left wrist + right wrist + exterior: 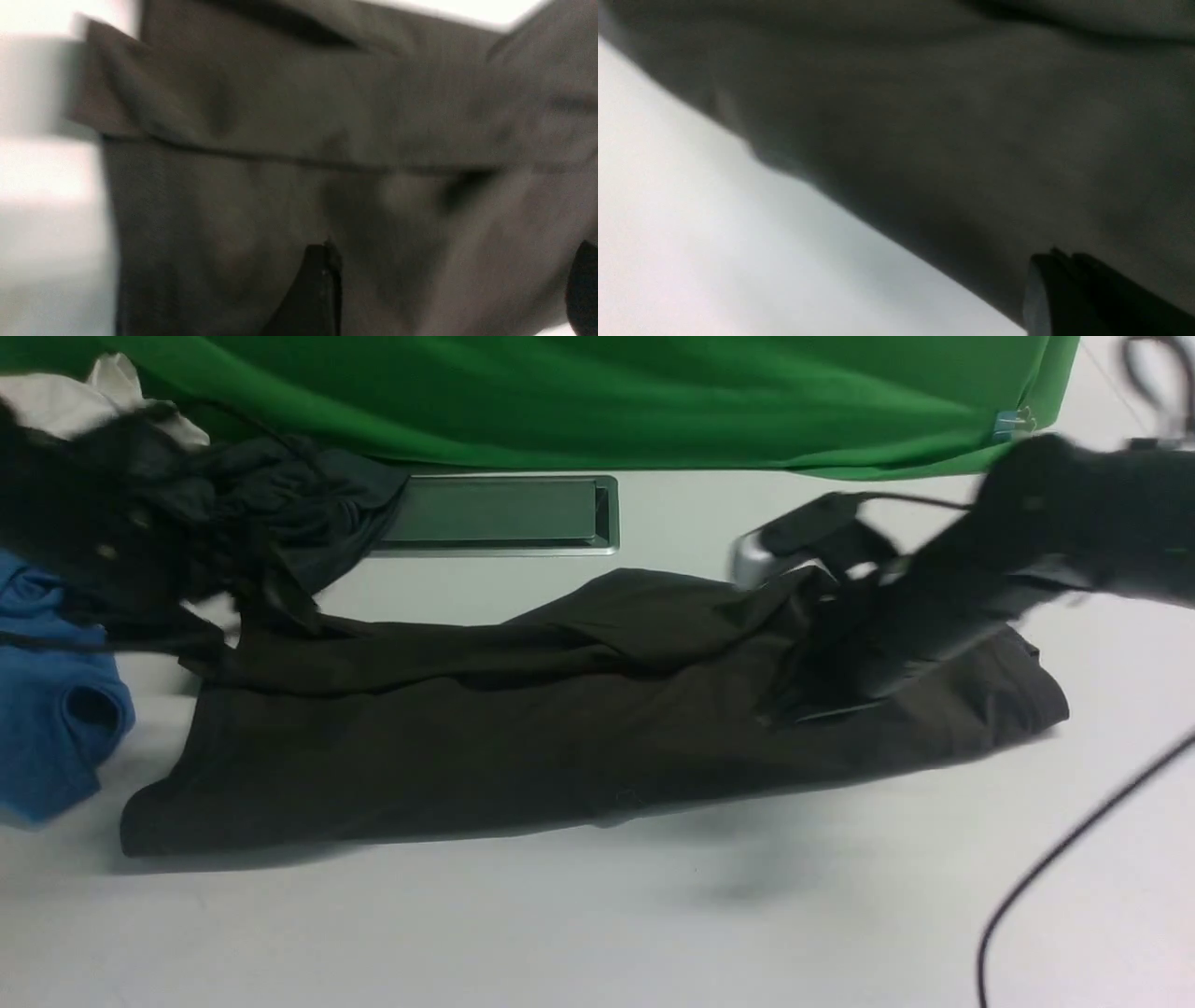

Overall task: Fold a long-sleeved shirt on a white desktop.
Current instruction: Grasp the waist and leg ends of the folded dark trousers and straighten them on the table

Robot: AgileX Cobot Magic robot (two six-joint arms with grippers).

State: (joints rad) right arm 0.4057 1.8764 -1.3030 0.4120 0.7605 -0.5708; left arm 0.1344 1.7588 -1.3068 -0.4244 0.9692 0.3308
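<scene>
Roughly across the middle of the worktop point(560, 933), one long-sleeved shirt point(523, 728), folded into a long dark band from near the left edge to near the right edge, its far layer rumpled. Crowded at the far-left corner: one dark grey garment point(317, 513), one white cloth point(65, 401) behind it, and one blue garment point(56, 719) by the left edge, just beside the shirt's left end. Blurred left arm point(84, 523) in front of that heap. One grey cable hatch point(504, 513) beyond the shirt, toward the far edge, below the green backdrop point(560, 392). One black cable point(1055, 859) curving over the near-right corner. Blurred right arm point(1046, 523) slanting down from the right edge onto the shirt's right part, hiding the cloth there. Broad bare strip along the near edge; narrower bare room between shirt and hatch, and past the shirt's right end. Two pincers: left pincer point(451, 294) gaping wide over the shirt's cloth, gripping nothing; right pincer point(1052, 270) pressed fully together near the shirt's edge, with no telling about cloth nipped between the fingers.
</scene>
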